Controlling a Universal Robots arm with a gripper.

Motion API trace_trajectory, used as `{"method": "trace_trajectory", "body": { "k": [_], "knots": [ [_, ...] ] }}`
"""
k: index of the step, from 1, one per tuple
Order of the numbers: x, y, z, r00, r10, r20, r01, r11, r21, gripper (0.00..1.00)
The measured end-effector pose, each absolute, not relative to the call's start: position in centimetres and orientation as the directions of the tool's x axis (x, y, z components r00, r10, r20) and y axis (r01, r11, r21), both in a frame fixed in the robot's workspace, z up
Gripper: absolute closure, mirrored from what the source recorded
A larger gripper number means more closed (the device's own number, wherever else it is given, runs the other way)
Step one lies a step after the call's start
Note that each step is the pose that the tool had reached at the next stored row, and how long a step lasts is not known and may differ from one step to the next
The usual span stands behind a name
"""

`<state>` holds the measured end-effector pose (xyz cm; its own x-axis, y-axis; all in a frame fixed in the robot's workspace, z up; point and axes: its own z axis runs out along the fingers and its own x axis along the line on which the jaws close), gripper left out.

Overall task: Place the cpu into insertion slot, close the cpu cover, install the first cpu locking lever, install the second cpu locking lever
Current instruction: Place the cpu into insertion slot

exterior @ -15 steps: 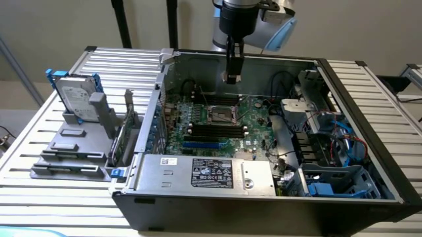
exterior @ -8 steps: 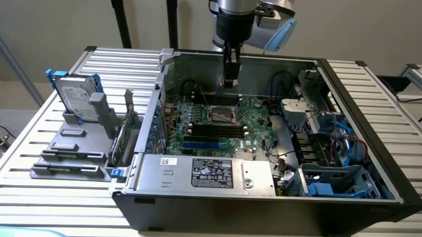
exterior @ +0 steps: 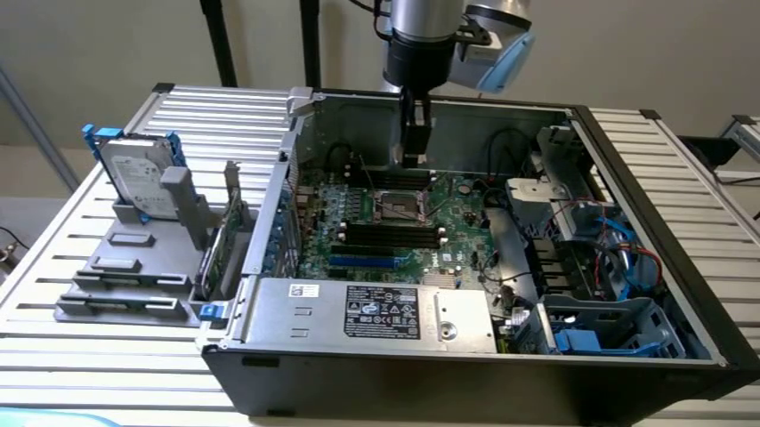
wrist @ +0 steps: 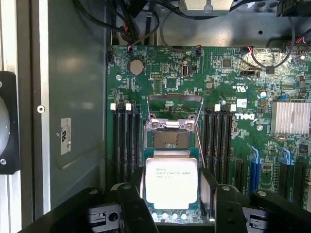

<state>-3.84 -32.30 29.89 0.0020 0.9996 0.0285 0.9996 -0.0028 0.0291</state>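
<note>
Above the insertion slot | gripper is grasping the cpu, cpu cover standing open | risk: tilted or offset chip could be jamming on slot rim.

Open air between the cpu and the insertion slot — cpu cover raised at one edge, memory slots flanking.

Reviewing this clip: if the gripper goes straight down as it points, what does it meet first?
Probably the insertion slot, since the gripper, shut on the cpu, hangs over it. Depth is unclear, so it may land on the open cpu cover instead.
</note>
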Motion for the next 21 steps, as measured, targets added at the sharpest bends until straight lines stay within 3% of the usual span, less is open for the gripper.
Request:
{"method": "trace_trajectory", "body": {
  "k": [21],
  "knots": [
    [-3.8,-33.0,26.4,0.001,1.0,0.032,1.0,-0.002,0.022,0.46]
  ]
}}
